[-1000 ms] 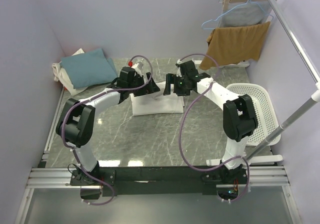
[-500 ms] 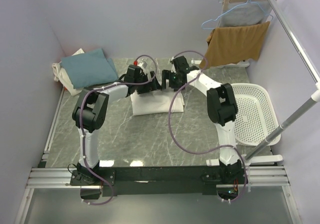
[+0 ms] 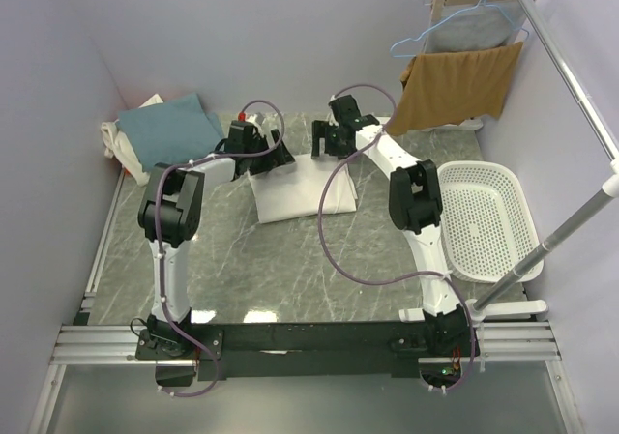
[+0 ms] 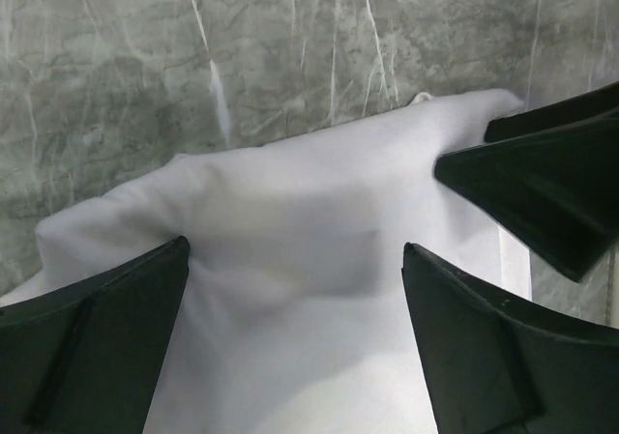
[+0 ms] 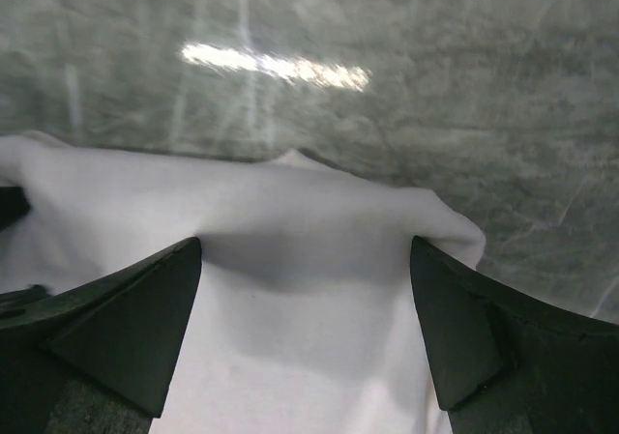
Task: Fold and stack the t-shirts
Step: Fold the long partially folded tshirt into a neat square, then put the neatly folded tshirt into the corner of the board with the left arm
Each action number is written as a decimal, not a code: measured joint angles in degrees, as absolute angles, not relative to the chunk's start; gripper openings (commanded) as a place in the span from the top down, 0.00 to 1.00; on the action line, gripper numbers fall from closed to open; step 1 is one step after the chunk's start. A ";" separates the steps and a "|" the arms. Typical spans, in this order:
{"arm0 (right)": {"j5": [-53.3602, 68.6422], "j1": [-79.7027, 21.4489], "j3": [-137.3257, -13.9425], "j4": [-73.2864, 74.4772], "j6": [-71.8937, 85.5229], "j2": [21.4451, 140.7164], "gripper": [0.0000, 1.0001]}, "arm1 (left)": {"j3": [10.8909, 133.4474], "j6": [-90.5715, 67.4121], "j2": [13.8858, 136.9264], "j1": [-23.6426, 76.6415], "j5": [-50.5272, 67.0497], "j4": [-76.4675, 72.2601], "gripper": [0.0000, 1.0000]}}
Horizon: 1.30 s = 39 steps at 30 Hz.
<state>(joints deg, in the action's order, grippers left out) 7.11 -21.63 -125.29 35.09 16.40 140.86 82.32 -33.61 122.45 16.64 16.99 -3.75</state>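
A folded white t-shirt (image 3: pixel 298 198) lies on the grey marble table (image 3: pixel 251 260). My left gripper (image 3: pixel 279 159) stands open over its far left edge, and in the left wrist view the cloth (image 4: pixel 309 260) spans the gap between the gripper (image 4: pixel 295 250) fingers. My right gripper (image 3: pixel 327 152) is open at the far right edge; its wrist view shows the gripper (image 5: pixel 305 245) straddling the shirt's (image 5: pixel 309 289) bunched rim. Nothing is pinched by either. A folded teal-blue t-shirt (image 3: pixel 172 130) rests on an off-white one (image 3: pixel 124 150) at the back left.
A white mesh basket (image 3: pixel 488 223) stands at the right. Behind it a rack holds a tan-brown cloth (image 3: pixel 455 86) and a grey garment on a blue hanger (image 3: pixel 469 30). A metal pole (image 3: pixel 571 81) slants along the right side. Walls close the left and back.
Both arms have stretched farther back, carrying their grippers from over the shirt's middle to its far edge. The right jaws stand slightly wider.
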 measured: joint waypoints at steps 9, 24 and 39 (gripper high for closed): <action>6.17 -20.23 -125.12 35.59 17.52 141.84 0.04 | 78.43 -33.39 121.47 16.69 14.33 -9.41 0.01; 4.38 -15.64 -99.66 29.82 18.59 125.56 0.01 | 67.48 -32.84 106.34 15.33 0.91 -4.21 0.01; 12.62 -18.44 -96.47 28.27 16.16 123.85 0.01 | 52.62 -38.59 98.56 17.43 -2.31 -2.39 0.01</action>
